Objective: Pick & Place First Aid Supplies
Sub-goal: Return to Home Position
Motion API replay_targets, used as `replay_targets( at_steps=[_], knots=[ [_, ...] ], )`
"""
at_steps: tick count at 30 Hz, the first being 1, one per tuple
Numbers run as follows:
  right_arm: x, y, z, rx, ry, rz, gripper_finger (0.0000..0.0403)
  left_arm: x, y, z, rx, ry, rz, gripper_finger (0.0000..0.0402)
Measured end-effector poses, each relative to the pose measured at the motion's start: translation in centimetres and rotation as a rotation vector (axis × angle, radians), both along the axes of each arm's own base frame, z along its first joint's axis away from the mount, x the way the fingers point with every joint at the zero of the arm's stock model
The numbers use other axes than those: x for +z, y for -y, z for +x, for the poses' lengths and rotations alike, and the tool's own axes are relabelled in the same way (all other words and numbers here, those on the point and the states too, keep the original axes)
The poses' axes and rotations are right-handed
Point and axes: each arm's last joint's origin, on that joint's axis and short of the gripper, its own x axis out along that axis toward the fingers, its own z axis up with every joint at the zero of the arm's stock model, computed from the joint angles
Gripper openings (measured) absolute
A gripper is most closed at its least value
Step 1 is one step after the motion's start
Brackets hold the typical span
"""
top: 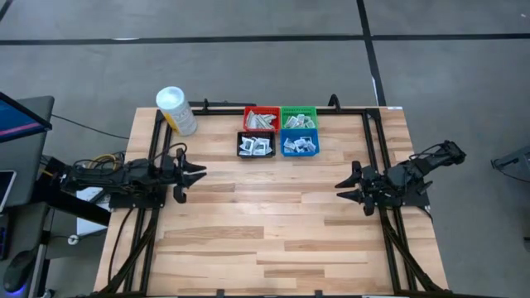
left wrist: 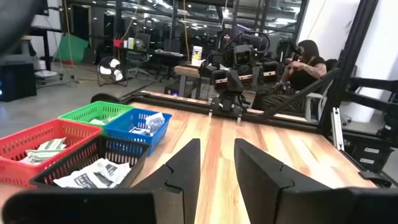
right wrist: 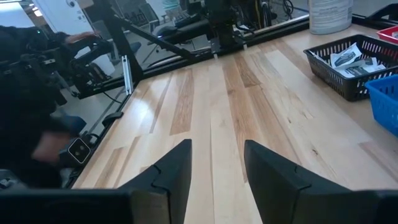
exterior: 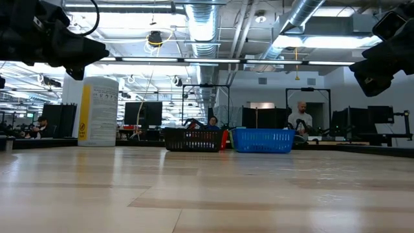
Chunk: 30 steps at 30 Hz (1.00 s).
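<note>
The left jaws and the right jaws are held apart, empty, at opposite sides of the tabletop [top: 273, 232]. Beyond them, first aid packets [top: 256, 146] are gathered in the red bin [top: 262, 108], green bin [top: 298, 108], black bin [top: 240, 145] and blue bin [top: 300, 156], with a white tub [top: 175, 110] beside.

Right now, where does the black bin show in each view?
High view: black bin, directly left of the blue bin.
Low view: mid-picture.
Left wrist view: the nearest bin.
Right wrist view: between blue bin and white tub.
Shared landmark: the blue bin beside it.
</note>
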Motion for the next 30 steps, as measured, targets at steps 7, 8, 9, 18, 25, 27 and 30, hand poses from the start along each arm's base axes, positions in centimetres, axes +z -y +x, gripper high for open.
replay_targets(
  at_steps=[7, 8, 9, 18, 25, 27, 30],
  knots=[
    [0.0, 0.0, 0.0, 0.0, 0.0, 0.0, 0.0144, 0.08, 0.01, 0.05, 0.0, 0.006, -0.001, 0.0099],
    [0.0, 0.0, 0.0, 0.0, 0.0, 0.0, 0.0145, 0.04, 0.01, 0.07, 0.0, 0.003, 0.0, 0.0099],
    [0.0, 0.0, 0.0, 0.0, 0.0, 0.0, 0.0146, 0.04, 0.01, 0.08, 0.0, 0.003, 0.0, 0.0099],
    [-0.01, 0.0, 0.0, 0.0, 0.0, 0.0, 0.0141, 0.04, 0.01, 0.1, 0.0, 0.002, 0.0, 0.0099],
    [-0.01, 0.0, 0.0, 0.0, 0.0, 0.0, 0.0145, 0.08, 0.01, 0.1, -0.001, 0.006, -0.001, 0.0099],
    [-0.01, 0.0, 0.0, 0.0, 0.0, 0.0, 0.0146, 0.08, 0.01, 0.1, -0.001, 0.006, -0.001, 0.0099],
    [-0.01, 0.0, 0.0, 0.0, 0.0, 0.0, 0.0145, 0.09, 0.01, 0.1, -0.001, 0.008, -0.001, 0.0099]
  ],
)
